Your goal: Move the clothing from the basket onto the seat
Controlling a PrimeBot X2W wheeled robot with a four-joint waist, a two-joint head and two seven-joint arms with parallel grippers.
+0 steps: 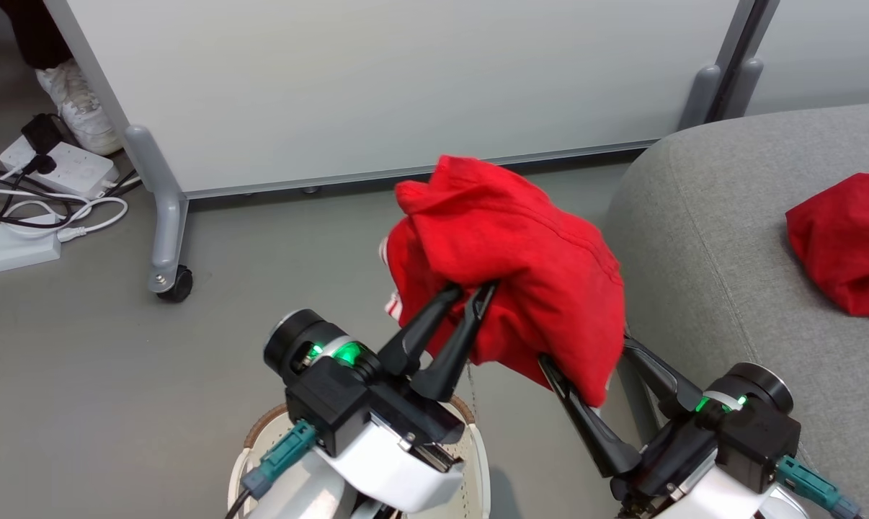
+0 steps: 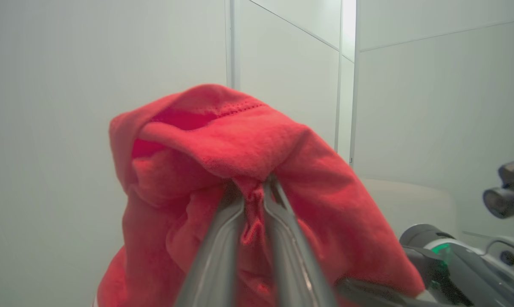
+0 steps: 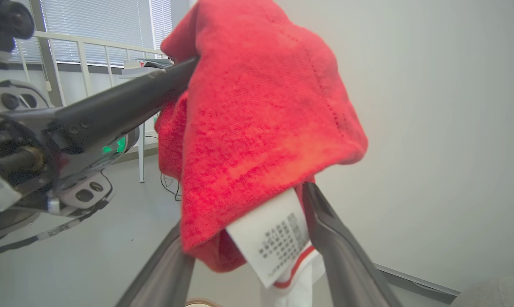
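The seat (image 1: 701,238) comes first: the big grey cushion takes up my right side in the head view. One red garment (image 1: 845,241) already lies on it, out toward the right edge. So I read this as the carry leg for the second piece, which is lifted out but not yet over the cushion.

The held garment (image 1: 506,259) hangs in the air above bare floor (image 1: 81,375), between the basket and the seat's rounded edge, in front of the white partition (image 1: 406,86). It's bunched, but it has a line. The long axis runs diagonally in the head view, with the high end pointing away from me toward the partition. The low end droops down and right onto my right gripper. White trim peeks out on its left side.

The basket (image 1: 260,432) sits low under my left arm, with just its brown rim and a strip of white wall showing. I can't see into it.

The left gripper (image 2: 253,187) has its fingers pressed together on a fold near the garment's middle, and that pinch looks to carry the weight. The right gripper (image 3: 246,213) is spread wide and clamps nothing. The low hem and the care label (image 3: 274,234) dangle between its fingers.

The next move, as I judge it, calls for passing the cloth from the left gripper to the right. The right fingers should stay around the hem and close on it.
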